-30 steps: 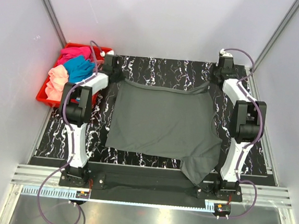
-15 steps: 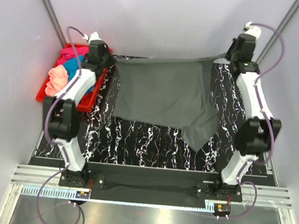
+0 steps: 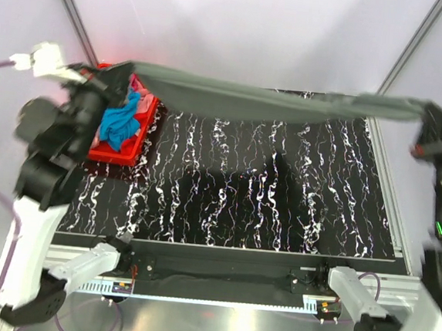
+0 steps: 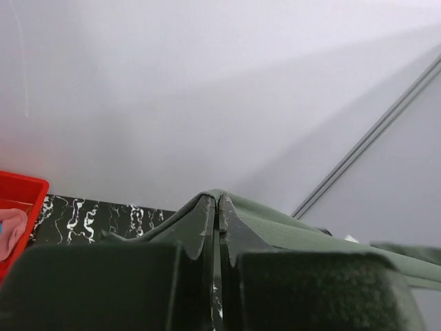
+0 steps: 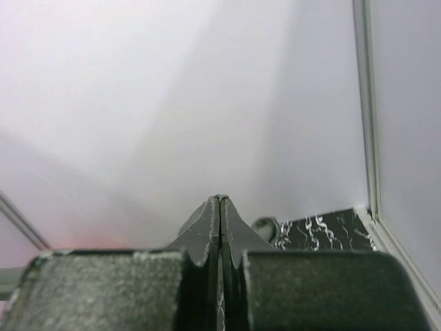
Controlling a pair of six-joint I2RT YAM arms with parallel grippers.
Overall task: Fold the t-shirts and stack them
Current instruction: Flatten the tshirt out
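The dark grey t-shirt (image 3: pixel 265 103) is off the table and stretched in the air as a long band between my two raised arms. My left gripper (image 3: pixel 120 75) is shut on its left end, above the crate. In the left wrist view the jaws (image 4: pixel 218 201) pinch the cloth (image 4: pixel 289 231), which runs off to the right. My right gripper (image 3: pixel 425 115) is shut on the right end, and only a sliver of cloth shows at its tips (image 5: pixel 219 201). A teal-blue t-shirt (image 3: pixel 120 126) and a magenta-pink one (image 3: pixel 139 104) lie in the crate.
The red plastic crate (image 3: pixel 113 154) stands at the table's far left, partly behind my left arm. The black marbled table (image 3: pixel 227 181) carries the shirt's shadow. White walls with metal posts (image 3: pixel 401 50) close in at the back and sides.
Both arms have swung up high and apart, lifting the dark grey t-shirt from the table's far end. It now hangs stretched in the air instead of lying spread on the table.
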